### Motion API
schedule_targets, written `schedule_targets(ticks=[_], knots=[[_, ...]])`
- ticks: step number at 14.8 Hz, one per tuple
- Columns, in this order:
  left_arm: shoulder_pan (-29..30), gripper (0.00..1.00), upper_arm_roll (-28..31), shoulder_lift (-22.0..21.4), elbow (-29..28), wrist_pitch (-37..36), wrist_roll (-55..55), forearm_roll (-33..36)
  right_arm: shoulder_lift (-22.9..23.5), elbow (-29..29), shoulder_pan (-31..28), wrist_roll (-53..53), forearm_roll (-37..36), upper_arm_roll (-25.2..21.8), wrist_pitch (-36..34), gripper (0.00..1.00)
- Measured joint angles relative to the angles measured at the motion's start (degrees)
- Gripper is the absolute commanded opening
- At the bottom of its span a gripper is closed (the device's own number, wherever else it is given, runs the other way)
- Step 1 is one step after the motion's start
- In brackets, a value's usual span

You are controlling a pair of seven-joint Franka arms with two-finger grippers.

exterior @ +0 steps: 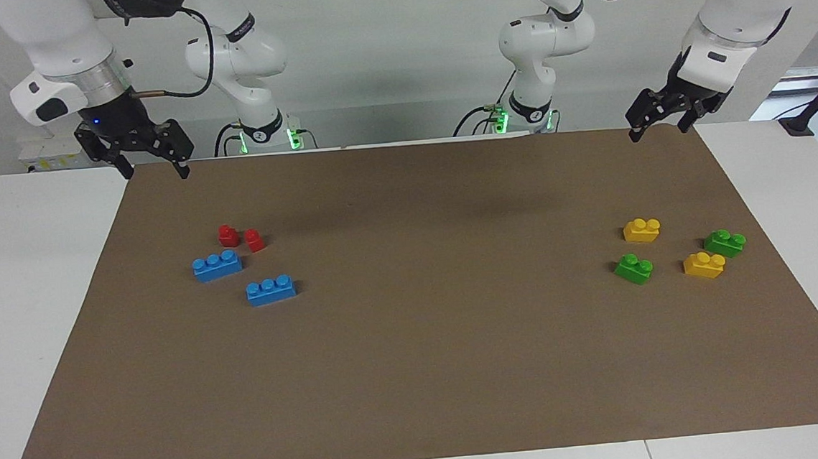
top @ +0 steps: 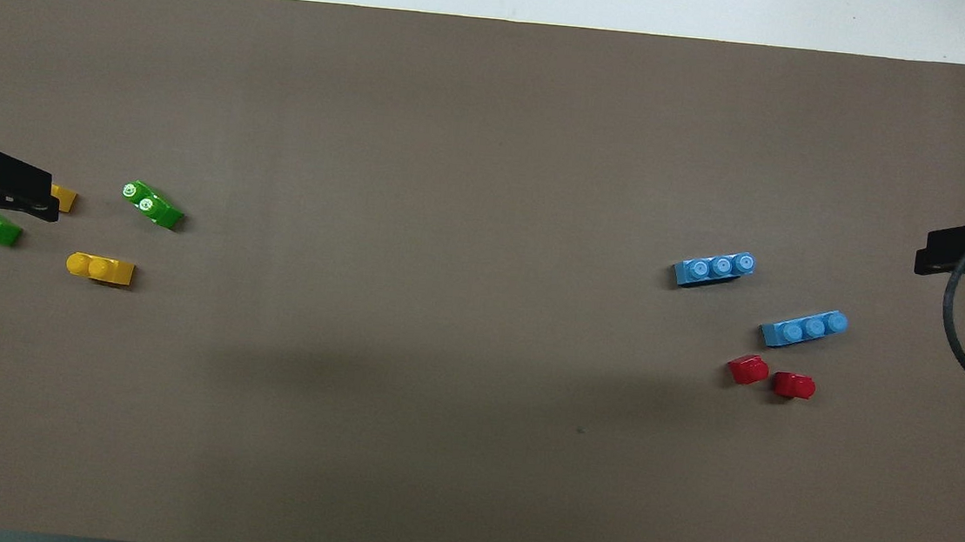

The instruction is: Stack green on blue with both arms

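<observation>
Brown mat [exterior: 419, 373] covers table. Right gripper [exterior: 152, 164] raised over mat edge at right arm's end, jaws spread wide, holding nothing. Left gripper [exterior: 661, 124] raised over mat edge at left arm's end, jaws parted, holding nothing. Two blue bricks [exterior: 217, 265] [exterior: 271, 290] flat on mat toward right arm's end, near each other, apart. Two green bricks [exterior: 633, 268] [exterior: 724, 243] toward left arm's end, among two yellow bricks [exterior: 641, 230] [exterior: 704, 265]. Two red pieces [exterior: 228, 235] [exterior: 255, 239] just beside nearer blue, on robots' side.

White table [exterior: 39, 298] under brown mat [exterior: 431, 343]
</observation>
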Motion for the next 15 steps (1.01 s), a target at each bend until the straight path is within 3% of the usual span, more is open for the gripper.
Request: schedule_targets(ticks=[7,15], knots=[[0.0,1.0,-0.1,-3.4,-12.0,9.3,-5.7,-0.3,1.5,-3.0,2.9,25.3,0.1,0.4,6.6,1.0],[0.0,1.0,0.0,-7.1,-19.7,14.7,-15.6,-0.4,11.1,-4.7,0.8,47.6,11.1,0.0,12.1,1.0]])
